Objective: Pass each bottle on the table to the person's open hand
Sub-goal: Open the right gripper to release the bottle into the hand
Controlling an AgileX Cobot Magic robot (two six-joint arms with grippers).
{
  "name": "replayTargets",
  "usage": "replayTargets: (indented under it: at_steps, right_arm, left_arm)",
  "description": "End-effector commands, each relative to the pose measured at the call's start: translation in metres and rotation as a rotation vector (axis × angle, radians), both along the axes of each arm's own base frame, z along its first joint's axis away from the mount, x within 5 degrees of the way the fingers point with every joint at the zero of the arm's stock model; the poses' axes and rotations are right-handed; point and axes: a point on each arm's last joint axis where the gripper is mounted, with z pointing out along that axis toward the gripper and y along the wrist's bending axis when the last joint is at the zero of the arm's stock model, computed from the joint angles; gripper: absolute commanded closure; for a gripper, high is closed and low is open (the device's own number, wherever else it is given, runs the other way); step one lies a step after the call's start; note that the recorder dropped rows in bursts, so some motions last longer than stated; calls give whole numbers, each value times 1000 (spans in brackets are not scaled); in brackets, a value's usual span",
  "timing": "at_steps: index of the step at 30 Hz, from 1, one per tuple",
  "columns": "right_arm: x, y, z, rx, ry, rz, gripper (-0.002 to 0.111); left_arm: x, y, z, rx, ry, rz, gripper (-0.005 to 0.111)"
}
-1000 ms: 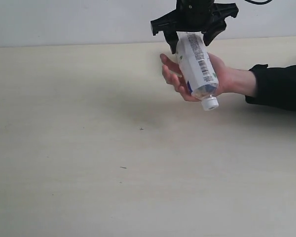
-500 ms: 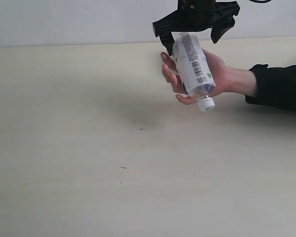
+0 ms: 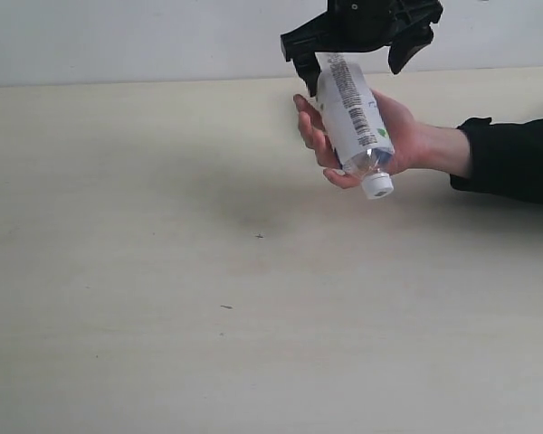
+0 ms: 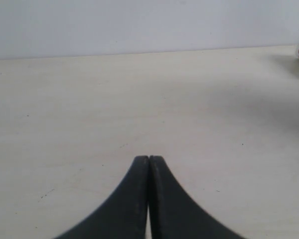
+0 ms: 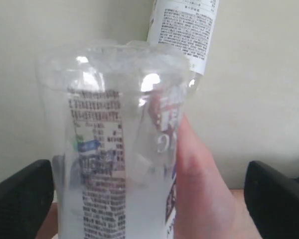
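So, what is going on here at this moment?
A handover is under way. The bottle lies tilted, cap down, in the person's hand. The right gripper is at the bottle's base and is open, with its jaws wide apart and not touching the bottle. The left gripper is shut, holds nothing, and hangs over the table.
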Motion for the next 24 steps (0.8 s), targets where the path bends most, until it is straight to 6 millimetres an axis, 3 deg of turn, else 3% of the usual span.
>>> replayTargets:
  at_steps: [1, 8, 11, 14, 19, 20, 24]
  right_arm:
    - [-5, -3, 26, 16, -62, 6, 10]
    - [-12, -5, 50, 46, -106, 15, 11]
    - [-17, -4, 57, 70, -107, 51, 16]
    - [-23, 0, 65, 128, -90, 106, 38]
    - [-31, 5, 75, 208, -77, 147, 103]
    - [-32, 5, 76, 215, -77, 154, 107]
    - [-43, 1, 88, 205, -92, 218, 106]
  left_arm:
    - [0, 0, 0, -1, -7, 2, 104]
    - [0, 0, 0, -1, -7, 2, 104]
    - [0, 0, 0, -1, -7, 2, 104]
    - [0, 0, 0, -1, -7, 2, 104]
    - [0, 0, 0, -1, -7, 2, 104]
    - [0, 0, 0, -1, -7, 2, 104]
    - [0, 0, 0, -1, -7, 2, 104]
